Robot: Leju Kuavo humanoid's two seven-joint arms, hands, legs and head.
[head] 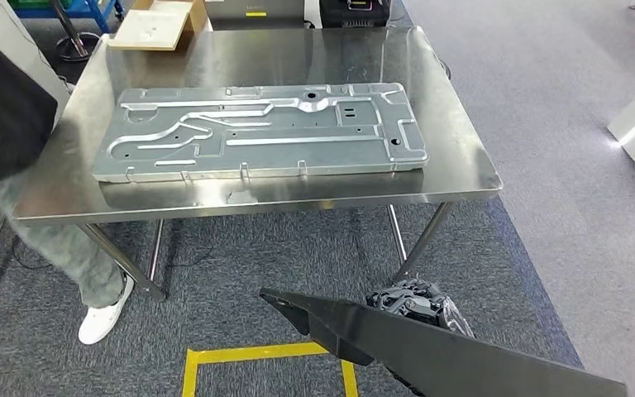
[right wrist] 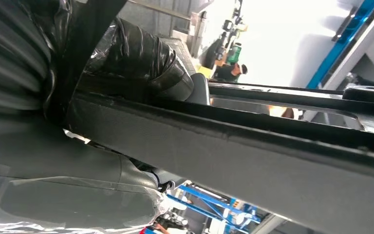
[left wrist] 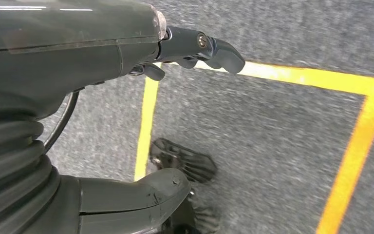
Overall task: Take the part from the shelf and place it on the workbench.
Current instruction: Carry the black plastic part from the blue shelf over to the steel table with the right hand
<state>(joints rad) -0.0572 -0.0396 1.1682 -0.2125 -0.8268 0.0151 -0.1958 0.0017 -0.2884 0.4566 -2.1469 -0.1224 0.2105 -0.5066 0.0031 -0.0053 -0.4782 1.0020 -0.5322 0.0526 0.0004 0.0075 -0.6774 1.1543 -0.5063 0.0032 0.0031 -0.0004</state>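
Right hand: the right hand (head: 420, 304) grips the long flat black part (head: 430, 347), low in the head view.
Left hand: the left hand (left wrist: 126, 97) hangs empty, fingers apart.
Workbench: the shiny steel workbench (head: 463, 165), upper centre, bears a grey stamped metal panel (head: 260, 132).
Progress: part apparently taken from shelf; placing remains.

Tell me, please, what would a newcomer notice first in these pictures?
Most striking is the large silver stamped metal panel lying flat across the steel workbench. Low in the head view, the right hand holds a long black part over the carpet, in front of the bench. A person stands at the bench's left end.
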